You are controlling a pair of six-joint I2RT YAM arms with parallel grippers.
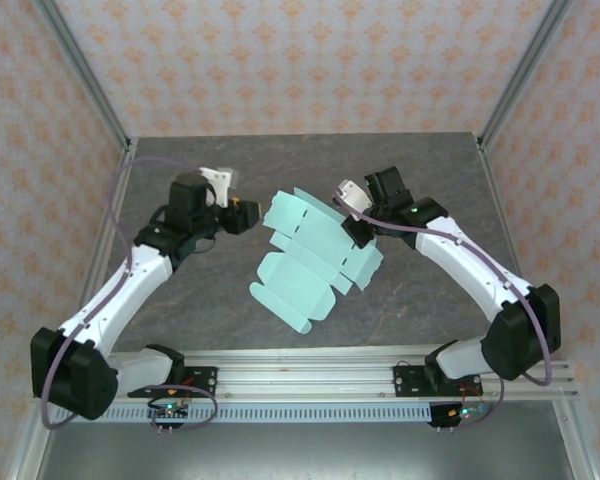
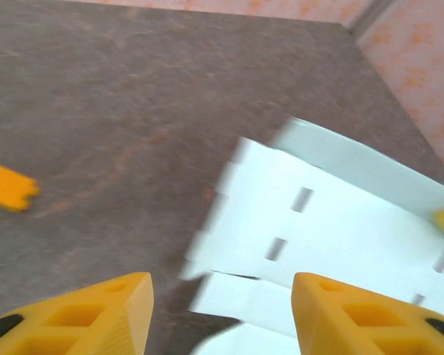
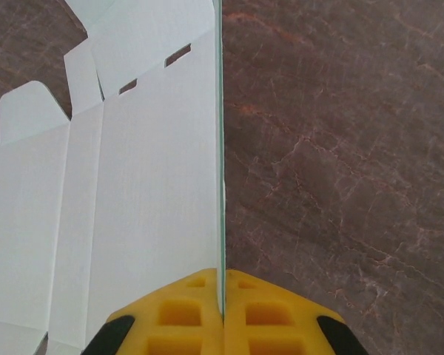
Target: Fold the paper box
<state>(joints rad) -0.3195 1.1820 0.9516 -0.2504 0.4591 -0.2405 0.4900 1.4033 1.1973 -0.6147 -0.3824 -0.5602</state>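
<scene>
Right now the paper box is lying as an open die-cut sheet at the middle of the tabletop, its flaps and slots spreading outward. Your right hand is sitting at the sheet's 3 o'clock edge and clenching one panel there. In the right wrist view its yellow fingers are pressing together with the thin card running edge-on between them. I am judging that this pinch is doing two jobs: anchoring the light card so it is not sliding, and tipping that panel up along its crease.

Your left hand is hovering just beside the sheet's 10 o'clock corner. It is released, with its fingers standing apart, the card's edge showing between them and the slotted flaps lying beyond at 1 o'clock. That placing is looking like a ready stance for pressing the opposite flap while the right side is holding.

A tiny orange block is resting well apart from the card, at 9 o'clock in the left wrist view, and is seemingly playing no part.

As for writing, the card is showing plain and unprinted, and I am finding no legible brand or label. The walls are carrying only a repeating orange motif.
</scene>
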